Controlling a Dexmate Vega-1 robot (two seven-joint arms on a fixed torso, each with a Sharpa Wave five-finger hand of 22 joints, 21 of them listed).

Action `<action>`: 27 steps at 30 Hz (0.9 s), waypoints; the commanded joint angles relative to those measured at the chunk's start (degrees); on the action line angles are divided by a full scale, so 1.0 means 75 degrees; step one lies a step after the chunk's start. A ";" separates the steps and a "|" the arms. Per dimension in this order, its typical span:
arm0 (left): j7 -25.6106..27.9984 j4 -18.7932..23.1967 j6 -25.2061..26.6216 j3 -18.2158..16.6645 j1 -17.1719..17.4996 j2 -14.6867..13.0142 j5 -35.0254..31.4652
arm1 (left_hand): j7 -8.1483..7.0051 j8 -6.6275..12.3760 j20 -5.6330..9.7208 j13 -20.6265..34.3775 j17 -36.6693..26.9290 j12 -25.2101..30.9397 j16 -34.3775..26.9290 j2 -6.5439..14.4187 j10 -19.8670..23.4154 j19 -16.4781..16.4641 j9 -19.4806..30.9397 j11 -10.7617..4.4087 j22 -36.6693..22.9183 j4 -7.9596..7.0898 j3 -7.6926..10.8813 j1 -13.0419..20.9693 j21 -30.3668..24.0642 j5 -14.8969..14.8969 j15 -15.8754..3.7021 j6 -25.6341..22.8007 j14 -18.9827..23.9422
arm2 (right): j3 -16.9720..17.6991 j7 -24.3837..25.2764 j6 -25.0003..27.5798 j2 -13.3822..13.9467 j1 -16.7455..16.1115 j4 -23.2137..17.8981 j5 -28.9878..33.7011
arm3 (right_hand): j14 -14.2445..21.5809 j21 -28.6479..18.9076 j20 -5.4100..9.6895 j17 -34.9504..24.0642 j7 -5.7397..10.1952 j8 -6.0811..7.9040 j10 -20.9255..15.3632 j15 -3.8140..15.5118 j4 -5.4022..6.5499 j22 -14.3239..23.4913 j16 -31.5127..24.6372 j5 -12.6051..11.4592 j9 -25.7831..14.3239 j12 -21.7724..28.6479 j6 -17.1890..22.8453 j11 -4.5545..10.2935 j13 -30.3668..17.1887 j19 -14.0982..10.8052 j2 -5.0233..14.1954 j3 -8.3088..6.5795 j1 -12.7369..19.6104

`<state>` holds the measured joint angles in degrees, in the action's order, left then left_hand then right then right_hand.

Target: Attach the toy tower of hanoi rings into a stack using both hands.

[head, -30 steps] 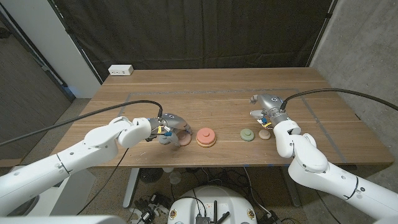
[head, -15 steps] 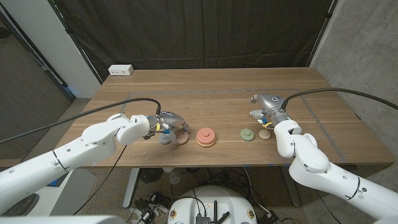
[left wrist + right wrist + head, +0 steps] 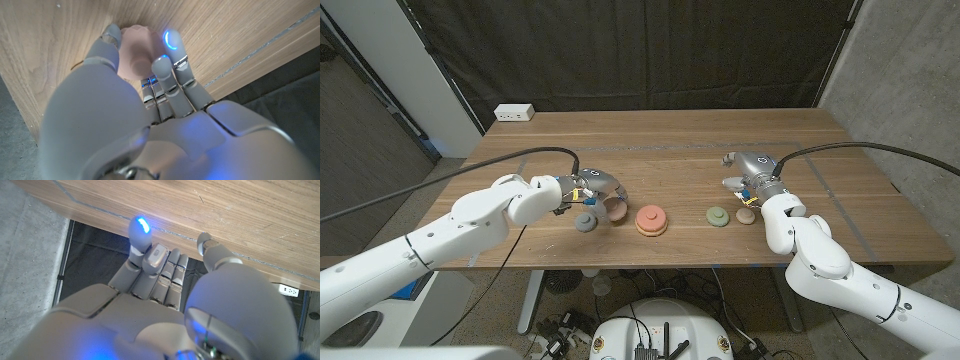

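A wooden table (image 3: 660,150) stood before a black curtain (image 3: 630,50), with a white power strip (image 3: 514,113) at its far left edge. Five toy rings on it, all flat discs w/ a raised hub. From the left: a grey ring (image 3: 586,221) near the front edge, a pale pink ring (image 3: 616,207) held upright, an orange ring w/ pink hub (image 3: 651,220) at centre, a green ring (image 3: 718,216), and a small tan ring (image 3: 747,215) just beside the right forearm. Left hand (image 3: 588,190) gripped the pink ring betw. thumb and fingers; the left wrist view showed the fingers (image 3: 172,75) wrapped on it. Right hand (image 3: 745,170) hovered behind the tan ring, fingers curled in, holding nothing.
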<state>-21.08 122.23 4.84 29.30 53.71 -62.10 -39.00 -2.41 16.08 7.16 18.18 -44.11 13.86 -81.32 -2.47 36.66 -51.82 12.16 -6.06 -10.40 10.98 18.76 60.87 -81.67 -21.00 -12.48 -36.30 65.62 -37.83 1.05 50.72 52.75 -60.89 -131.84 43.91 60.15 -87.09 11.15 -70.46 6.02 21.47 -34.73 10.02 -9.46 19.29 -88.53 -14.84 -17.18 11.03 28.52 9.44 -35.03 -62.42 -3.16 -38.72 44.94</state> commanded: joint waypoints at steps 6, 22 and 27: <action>-0.0013 0.0475 0.0095 -0.0537 0.0039 -0.0303 0.0492 | -0.0039 0.0271 0.0660 0.1433 -0.0023 -0.0025 0.0067 0.0081 0.0627 -0.0091 0.0388 -0.0500 -0.0003 -0.0258 0.0347 -0.0083 -0.0023 -0.0047 0.0006 -0.0179 0.0087 | -0.0031 0.0037 0.0029 -0.0023 0.0057 0.0042 -0.0034 | 0.0095 -0.0047 0.0184 -0.0036 0.0002 0.0042 0.0014 0.0316 -0.0023 0.0010 -0.0053 -0.0028 -0.0057 -0.0014 -0.0051 -0.0027 0.0017 -0.0031 -0.0075 -0.0050 0.0053; 0.0076 0.0508 -0.0052 -0.0657 0.0054 -0.0416 0.0744 | -0.0054 0.0258 0.0661 0.1556 -0.0078 -0.0065 0.0119 0.0067 0.0739 -0.0108 0.0406 -0.0521 -0.0007 -0.0253 0.0382 -0.0124 -0.0010 -0.0050 0.0004 -0.0247 0.0119 | -0.0055 0.0025 0.0138 -0.0019 0.0086 0.0011 -0.0012 | 0.0112 -0.0043 0.0185 -0.0033 0.0017 0.0087 -0.0016 0.0316 -0.0014 0.0005 -0.0050 -0.0028 -0.0110 0.0015 -0.0033 -0.0013 0.0033 -0.0030 -0.0070 -0.0062 0.0061; 0.0232 0.0383 -0.0333 -0.0582 -0.0020 -0.0345 0.0739 | -0.0065 0.0274 0.0663 0.1570 -0.0057 -0.0062 0.0156 0.0074 0.0834 -0.0117 0.0412 -0.0542 -0.0008 -0.0250 0.0395 -0.0122 -0.0009 -0.0052 0.0004 -0.0318 0.0114 | -0.0084 0.0017 0.0179 -0.0043 0.0113 0.0018 -0.0003 | 0.0117 -0.0030 0.0185 -0.0033 0.0020 0.0105 -0.0051 0.0316 -0.0012 -0.0009 -0.0049 -0.0028 -0.0125 0.0031 -0.0016 -0.0009 0.0037 -0.0018 -0.0067 -0.0066 0.0064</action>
<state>-20.90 125.98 5.08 24.74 54.17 -64.92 -34.16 -2.42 16.08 7.06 18.19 -44.47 12.96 -80.25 -2.50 36.99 -51.92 12.16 -5.96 -10.40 11.30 19.08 60.84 -81.67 -20.96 -12.39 -36.31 66.14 -38.14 1.32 51.43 52.63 -60.33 -131.68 43.70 60.50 -87.09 11.15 -70.45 6.02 21.87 -34.76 10.26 -9.46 19.13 -88.53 -14.84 -17.97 11.04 28.53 9.42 -34.77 -62.42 -3.46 -38.72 45.25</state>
